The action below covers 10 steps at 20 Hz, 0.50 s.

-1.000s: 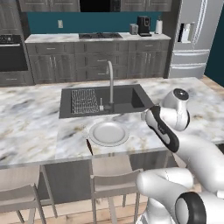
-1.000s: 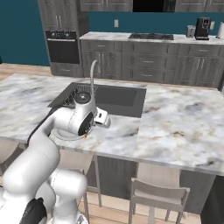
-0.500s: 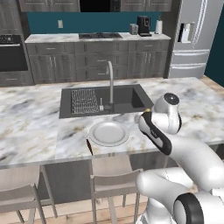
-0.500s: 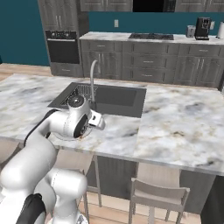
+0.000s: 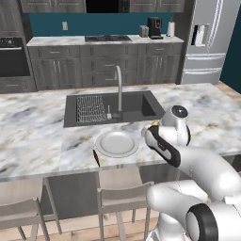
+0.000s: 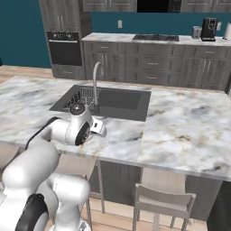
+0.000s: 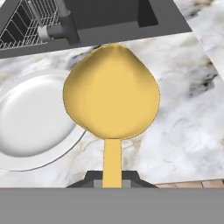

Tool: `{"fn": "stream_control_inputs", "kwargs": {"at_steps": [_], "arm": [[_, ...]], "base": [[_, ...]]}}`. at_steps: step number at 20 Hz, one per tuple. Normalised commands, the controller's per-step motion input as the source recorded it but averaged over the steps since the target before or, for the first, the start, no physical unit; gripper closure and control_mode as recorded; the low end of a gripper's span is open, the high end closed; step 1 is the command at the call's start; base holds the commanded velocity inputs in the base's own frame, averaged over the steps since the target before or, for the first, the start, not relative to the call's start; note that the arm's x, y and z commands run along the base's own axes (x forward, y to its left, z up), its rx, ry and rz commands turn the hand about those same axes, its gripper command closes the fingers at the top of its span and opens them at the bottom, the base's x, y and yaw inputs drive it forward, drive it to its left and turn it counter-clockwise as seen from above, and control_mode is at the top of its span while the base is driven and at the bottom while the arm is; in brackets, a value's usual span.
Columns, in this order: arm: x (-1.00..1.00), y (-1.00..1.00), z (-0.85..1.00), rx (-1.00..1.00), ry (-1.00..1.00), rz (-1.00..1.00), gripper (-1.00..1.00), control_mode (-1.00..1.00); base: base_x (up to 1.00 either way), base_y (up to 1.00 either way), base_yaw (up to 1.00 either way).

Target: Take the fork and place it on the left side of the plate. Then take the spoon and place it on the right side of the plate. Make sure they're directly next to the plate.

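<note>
On the marble island counter [image 5: 33,136], going from the left, the fork [image 5: 96,158] lies at the near edge, its dark brown handle pointing toward the stools, just beside the left rim of the plate [image 5: 116,143]; whether it touches the rim cannot be told. The plate sits flat on the counter, just on the near side of the dark sink [image 5: 113,107], with the faucet [image 5: 118,89] rising at the sink's near edge behind it.

To the right of the plate, the arm bends low over the counter. The gripper [image 7: 112,178] is clamped tight on the thin orange-gold handle of the spoon [image 7: 111,103]; in the hand view the handle rises straight from between the dark fingertips and the golden-yellow bowl spreads out just beyond them. In that view the bowl overlaps the plate's right rim [image 7: 26,159] and the marble beside it, with the sink's near edge and the faucet base farther off. How high the spoon is above the counter cannot be told. In the left base view a small yellow tip of the spoon [image 5: 154,123] shows at the far side of the wrist, right of the plate and near the sink's near right corner.

In the right base view the wrist sits low over the counter near the sink, and the plate and fork are hidden behind the arm.
</note>
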Motion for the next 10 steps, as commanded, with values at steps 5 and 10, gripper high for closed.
{"fn": "stream_control_inputs", "kwargs": {"at_steps": [5, 10], "arm": [[0.22, 0.07, -0.31, 0.0, 0.0, 0.01, 1.0, -1.0], [0.36, 0.06, -0.23, 0.0, 0.0, 0.01, 1.0, -1.0]], "base": [[0.0, 0.0, 0.0], [0.0, 0.0, 0.0]]}}
